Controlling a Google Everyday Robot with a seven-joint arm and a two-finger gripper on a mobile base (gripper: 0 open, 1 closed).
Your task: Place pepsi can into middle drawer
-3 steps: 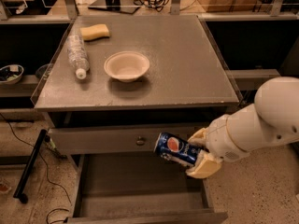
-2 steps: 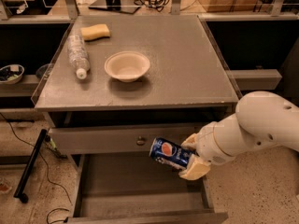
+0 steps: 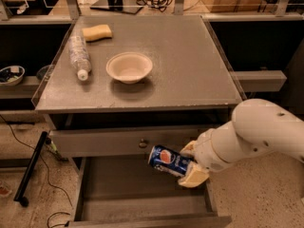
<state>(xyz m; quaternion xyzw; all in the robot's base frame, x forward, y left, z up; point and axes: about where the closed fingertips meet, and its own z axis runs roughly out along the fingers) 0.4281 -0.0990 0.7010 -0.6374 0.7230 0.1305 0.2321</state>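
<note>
End effector (image 3: 189,164) clamped on pepsi can (image 3: 167,159); can lying tilted, hanging over right part of open middle drawer (image 3: 128,190). Best: lower near floor, clear of right wall, release gently, mind rolling.

Blue pepsi can (image 3: 169,159), gripped sideways in the jaws, hangs over the open grey middle drawer (image 3: 137,194).

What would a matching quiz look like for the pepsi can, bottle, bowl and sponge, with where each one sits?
1 pepsi can
2 bottle
3 bowl
4 sponge

A back left of the tabletop
B held in the gripper, over the open middle drawer
C lying along the tabletop's left edge
D upright near the tabletop's middle

Pairs: 1-B, 2-C, 3-D, 4-A
</note>
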